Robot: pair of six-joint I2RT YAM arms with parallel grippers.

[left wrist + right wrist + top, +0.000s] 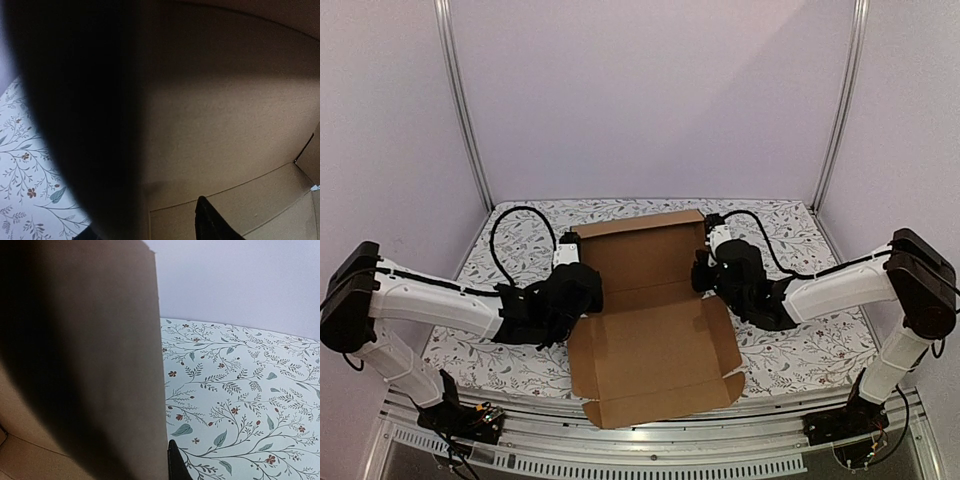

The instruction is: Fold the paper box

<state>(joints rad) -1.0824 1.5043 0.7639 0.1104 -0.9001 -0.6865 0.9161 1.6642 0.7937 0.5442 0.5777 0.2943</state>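
Observation:
The paper box [650, 350] is brown cardboard, lying half folded in the middle of the table with its back panel [645, 255] raised. My left gripper [582, 284] is at the box's left side flap. In the left wrist view one finger [210, 225] stands a little off the inner cardboard [225, 125]; a dark blurred mass hides the other finger. My right gripper [705, 268] is at the right side flap. In the right wrist view that flap [100, 365] stands upright against my one visible finger [176, 465], pinched.
A floral patterned cloth [800, 350] covers the table, also seen in the right wrist view [240, 390]. Pale walls and two metal posts [465, 110] enclose the back. The box's front flaps [660, 405] reach the near table edge.

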